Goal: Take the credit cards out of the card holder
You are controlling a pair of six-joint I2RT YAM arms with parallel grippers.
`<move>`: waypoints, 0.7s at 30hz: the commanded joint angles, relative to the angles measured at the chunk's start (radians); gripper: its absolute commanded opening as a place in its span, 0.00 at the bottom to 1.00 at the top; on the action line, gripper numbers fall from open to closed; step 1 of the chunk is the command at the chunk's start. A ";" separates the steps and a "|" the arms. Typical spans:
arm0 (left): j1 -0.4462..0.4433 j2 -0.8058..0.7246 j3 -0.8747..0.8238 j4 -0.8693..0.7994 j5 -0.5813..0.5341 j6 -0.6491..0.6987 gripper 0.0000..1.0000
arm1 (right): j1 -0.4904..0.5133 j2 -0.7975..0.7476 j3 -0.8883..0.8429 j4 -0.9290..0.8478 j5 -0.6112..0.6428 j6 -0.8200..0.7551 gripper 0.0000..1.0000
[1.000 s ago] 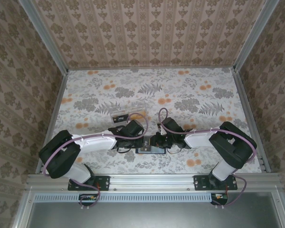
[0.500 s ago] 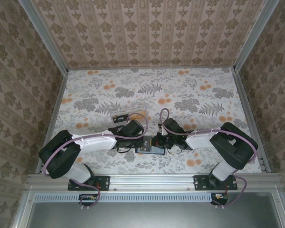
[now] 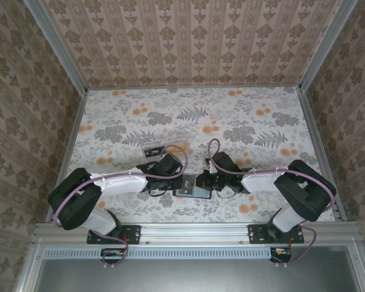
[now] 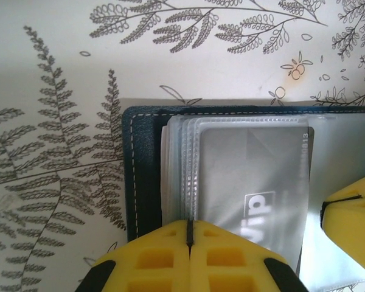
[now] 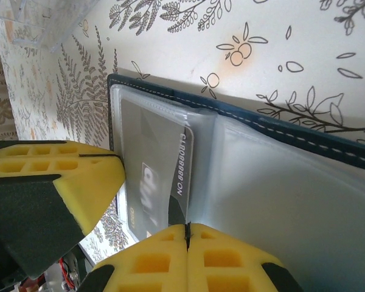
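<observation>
The dark navy card holder (image 3: 192,191) lies open on the floral table near the front edge, between both grippers. In the left wrist view its stitched navy edge (image 4: 145,176) frames a stack of clear sleeves, with a grey credit card (image 4: 252,176) in the top one. My left gripper (image 4: 189,226) is shut on the sleeves' near edge. In the right wrist view the grey card (image 5: 149,164) sticks out of its sleeve, over the holder (image 5: 292,131). My right gripper (image 5: 187,230) is shut just right of that card. The two grippers (image 3: 184,182) (image 3: 202,181) almost touch.
A clear plastic box (image 3: 163,146) with dark strips lies just behind the left arm, its corner at the top left of the right wrist view (image 5: 42,21). The table (image 3: 231,115) stretches back to patterned walls on three sides.
The right gripper's jaws have closed. The right arm has shifted slightly to the right. The left arm has stayed put on the holder.
</observation>
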 commanded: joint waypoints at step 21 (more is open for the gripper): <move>0.012 0.044 -0.054 -0.076 0.021 -0.010 0.00 | 0.046 0.100 0.078 -0.005 -0.010 -0.006 0.22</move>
